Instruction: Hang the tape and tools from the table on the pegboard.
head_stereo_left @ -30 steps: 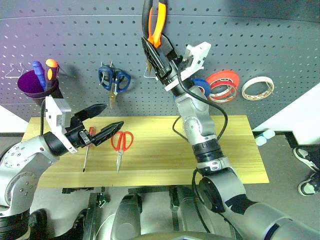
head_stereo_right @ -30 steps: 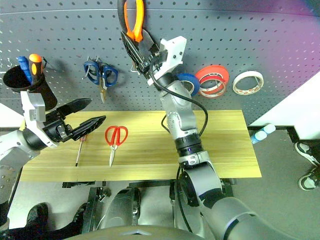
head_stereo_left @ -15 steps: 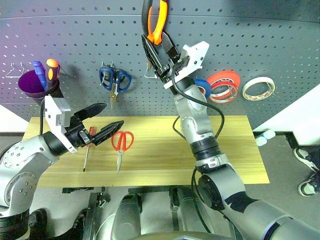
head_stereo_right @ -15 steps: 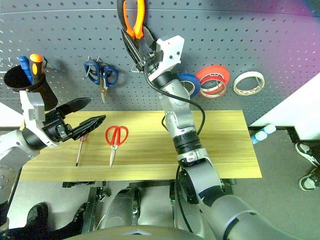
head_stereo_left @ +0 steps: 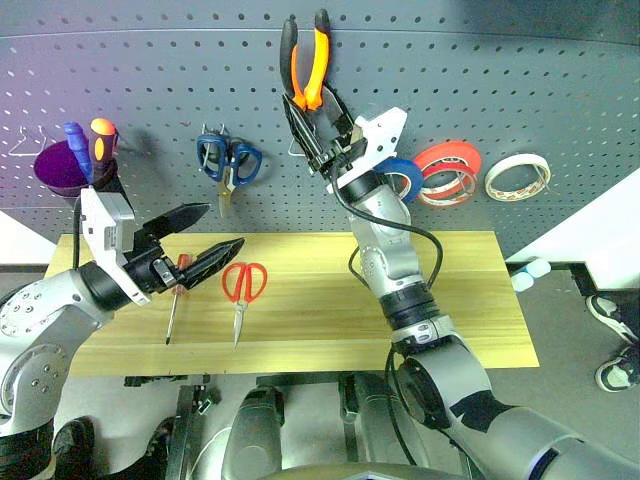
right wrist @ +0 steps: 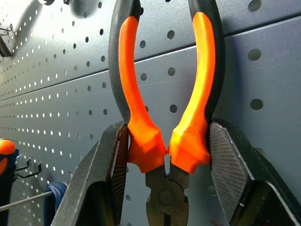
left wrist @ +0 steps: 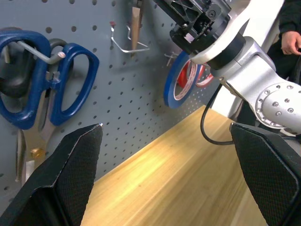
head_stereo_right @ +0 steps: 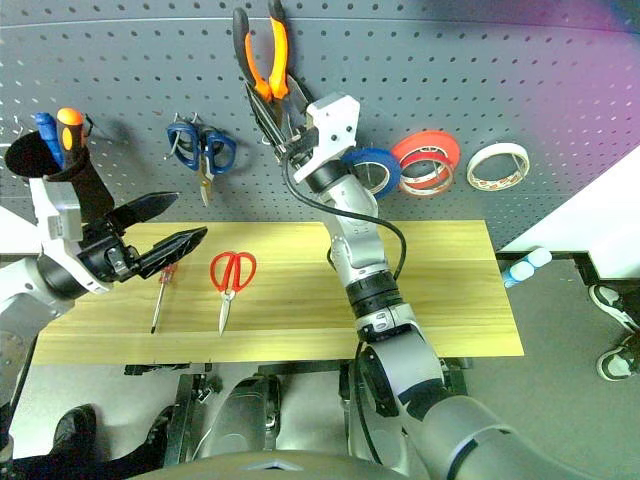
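Left wrist view: blue-handled scissors (left wrist: 33, 80) beside blue roll (left wrist: 181, 77).

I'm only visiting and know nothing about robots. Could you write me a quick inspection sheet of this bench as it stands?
Surface: wooden table, with a pegboard behind it.
Job's things: red scissors and screwdriver lie on the table; pliers are held up against the pegboard; whitish tape hangs on the board.
Clutter: blue scissors, blue roll, red roll on the board; purple cup of tools.
Grippers: left pincer open above the screwdriver, holding nothing; right pincer shut on the pliers at the base of their handles.
Cables: black cable along the right arm.
Surroundings: a person's shoes on the floor at right.
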`<act>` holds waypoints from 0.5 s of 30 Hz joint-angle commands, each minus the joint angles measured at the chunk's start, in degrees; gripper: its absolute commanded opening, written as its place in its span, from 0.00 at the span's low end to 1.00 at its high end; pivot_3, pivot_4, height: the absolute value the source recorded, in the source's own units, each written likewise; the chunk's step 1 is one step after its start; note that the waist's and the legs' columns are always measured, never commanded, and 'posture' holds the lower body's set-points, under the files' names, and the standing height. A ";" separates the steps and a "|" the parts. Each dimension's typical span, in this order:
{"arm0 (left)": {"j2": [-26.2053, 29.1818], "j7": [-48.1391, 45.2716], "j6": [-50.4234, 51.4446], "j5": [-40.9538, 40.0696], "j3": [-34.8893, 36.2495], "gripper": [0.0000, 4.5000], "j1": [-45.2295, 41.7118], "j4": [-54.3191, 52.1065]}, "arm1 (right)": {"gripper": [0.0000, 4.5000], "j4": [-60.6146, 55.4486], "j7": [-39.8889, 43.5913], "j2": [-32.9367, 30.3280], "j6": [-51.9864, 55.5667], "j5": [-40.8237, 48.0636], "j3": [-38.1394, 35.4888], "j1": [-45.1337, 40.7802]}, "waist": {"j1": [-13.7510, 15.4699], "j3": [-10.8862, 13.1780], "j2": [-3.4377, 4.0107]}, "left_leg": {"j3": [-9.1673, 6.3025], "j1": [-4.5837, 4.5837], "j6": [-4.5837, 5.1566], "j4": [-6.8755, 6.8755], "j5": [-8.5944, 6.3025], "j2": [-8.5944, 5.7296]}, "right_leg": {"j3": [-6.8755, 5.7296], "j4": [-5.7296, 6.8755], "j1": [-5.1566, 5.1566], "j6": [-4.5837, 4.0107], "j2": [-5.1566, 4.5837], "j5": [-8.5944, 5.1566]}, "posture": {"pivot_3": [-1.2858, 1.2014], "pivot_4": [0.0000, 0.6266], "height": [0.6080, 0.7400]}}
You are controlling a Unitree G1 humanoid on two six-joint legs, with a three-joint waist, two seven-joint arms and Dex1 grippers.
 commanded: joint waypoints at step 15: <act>0.20 6.94 0.47 -7.31 9.18 1.00 7.40 -11.29 | 0.47 3.12 -3.25 1.57 -7.04 -3.24 0.80 0.96 | 0.10 0.01 0.02 | -0.02 -0.01 0.00 -0.05 0.00 0.01 | 0.00 -0.06 -0.01 0.00 0.01 -0.01 | 0.55 0.36 0.95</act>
